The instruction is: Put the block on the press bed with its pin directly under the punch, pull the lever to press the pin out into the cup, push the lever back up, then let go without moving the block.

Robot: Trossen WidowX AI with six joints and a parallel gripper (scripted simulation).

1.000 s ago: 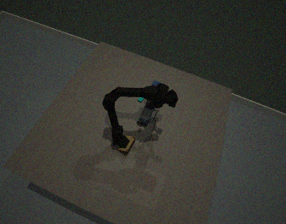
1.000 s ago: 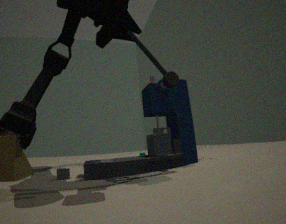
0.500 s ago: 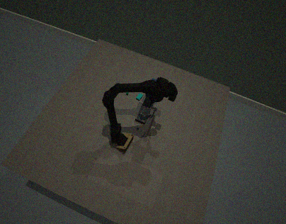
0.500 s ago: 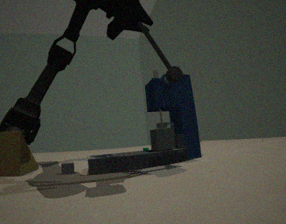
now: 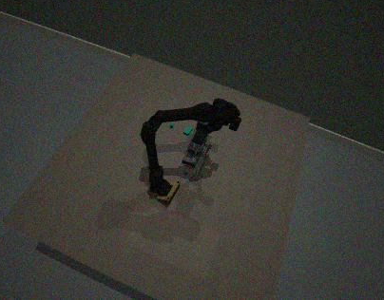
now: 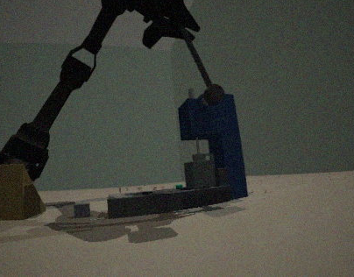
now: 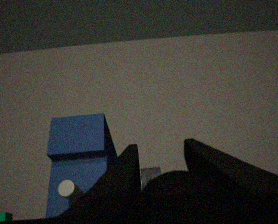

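A pale table (image 5: 248, 207) (image 6: 255, 239) (image 7: 200, 100) in dim light. The largest thing on it is a black robot arm (image 5: 179, 115) (image 6: 53, 101), arching from a yellow base (image 5: 174, 190) (image 6: 10, 191) over to a blue press frame (image 5: 203, 122) (image 6: 233, 143) (image 7: 77, 137). The press stands upright at the far end of a long, dark foot (image 6: 167, 202).

From a round hub (image 6: 214, 94) high on the frame, a straight metal lever (image 6: 198, 60) slopes up and back toward the arm. Its free end runs to the black gripper (image 5: 234, 121) (image 6: 185, 31) (image 7: 161, 144), whose fingers are only slightly parted, closed on the lever. The hub lies below the gripper, on the side away from the arm's base. The coming move turns on that: the grip should swing about the hub in an arc, away from the base, to bring the lever fully upright before release.

Under the frame's overhang, a grey stand (image 6: 200, 174) carries a smaller grey piece, seemingly the block (image 6: 200, 157), in line below the thin punch (image 6: 197, 146). The view is murky, so whether they touch, and whether the pin is out, cannot be told. Smallest is a teal piece (image 5: 187, 130) beside the press.
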